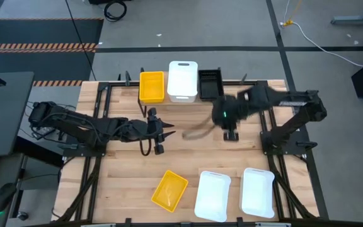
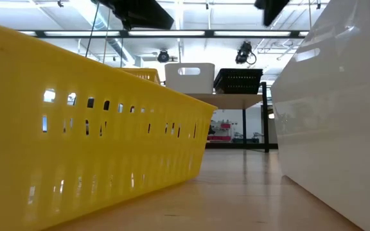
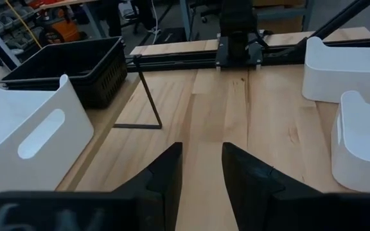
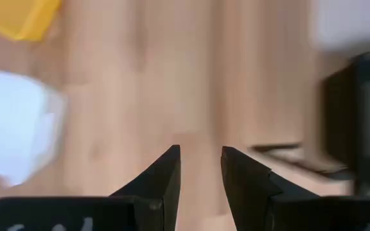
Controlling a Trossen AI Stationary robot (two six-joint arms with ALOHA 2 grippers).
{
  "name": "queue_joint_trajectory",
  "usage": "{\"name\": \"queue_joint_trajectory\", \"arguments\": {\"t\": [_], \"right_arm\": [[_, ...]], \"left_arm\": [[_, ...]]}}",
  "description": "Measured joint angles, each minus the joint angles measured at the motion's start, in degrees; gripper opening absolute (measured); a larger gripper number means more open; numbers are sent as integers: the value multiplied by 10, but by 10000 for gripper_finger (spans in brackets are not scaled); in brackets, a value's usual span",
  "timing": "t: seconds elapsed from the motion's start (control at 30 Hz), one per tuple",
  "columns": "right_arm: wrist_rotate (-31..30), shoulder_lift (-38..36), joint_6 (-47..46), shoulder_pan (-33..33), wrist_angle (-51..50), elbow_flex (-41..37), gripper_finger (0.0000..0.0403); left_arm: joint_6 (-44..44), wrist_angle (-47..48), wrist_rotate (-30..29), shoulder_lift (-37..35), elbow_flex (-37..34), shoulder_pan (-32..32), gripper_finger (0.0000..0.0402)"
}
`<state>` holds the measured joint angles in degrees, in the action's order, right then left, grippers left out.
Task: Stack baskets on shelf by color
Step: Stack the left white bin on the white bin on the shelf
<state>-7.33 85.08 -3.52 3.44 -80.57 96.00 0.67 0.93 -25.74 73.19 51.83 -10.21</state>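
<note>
- On the low shelf with a light wood top board and thin black legs (image 1: pixel 179 99), which stands at the far edge of the wooden table (image 1: pixel 188 157), three baskets sit in a row: a yellow slotted plastic basket (image 1: pixel 152 86) toward the left, a white plastic basket with a handle cut-out (image 1: pixel 183 81) in the middle, and a black mesh-sided basket (image 1: pixel 210 82) toward the right.
- Still on the table along its near edge lie a second yellow slotted basket (image 1: pixel 169 190), tilted, and two white round-cornered baskets, one in the middle (image 1: pixel 212 195) and one toward the right corner (image 1: pixel 258 192).
- The right gripper (image 4: pixel 201 170) hangs over bare table just in front of the shelf's right end; its fingers stand a narrow gap apart with nothing between them.
- The black basket is close behind the right gripper on the shelf and not touched by it.
- The left gripper (image 3: pixel 201 168) hovers over the middle of the table, left of centre, fingers likewise narrowly parted and empty.
- Probably the step in hand is fetching one of the loose baskets.
- To do it well, come down on a basket's rim wall with one finger inside and one outside, lift level, and set it squarely into the same-coloured basket on the shelf.
- All three loose baskets lie well apart from both sets of fingers, nearer the front edge.
</note>
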Motion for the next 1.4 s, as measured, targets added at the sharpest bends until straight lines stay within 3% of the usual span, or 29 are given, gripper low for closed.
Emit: {"name": "queue_joint_trajectory", "arguments": {"t": [0.2, 0.47, 0.67, 0.97, 1.4], "right_arm": [[-2, 0, -173, 129, 21, -56, 117], [16, 1, -285, 233, 216, -194, 117], [43, 2, -325, 267, 362, -268, 116], [9, 7, -382, 292, 378, -317, 116], [25, 136, -383, 306, 369, -314, 116]], "left_arm": [[4, 0, 0, 0, 0, 0, 117], [13, 5, 0, 0, 0, 0, 117], [33, 21, 0, 0, -1, 4, 117], [49, 21, 0, 0, -1, 18, 117], [60, 20, 1, 0, -1, 17, 117]]}}
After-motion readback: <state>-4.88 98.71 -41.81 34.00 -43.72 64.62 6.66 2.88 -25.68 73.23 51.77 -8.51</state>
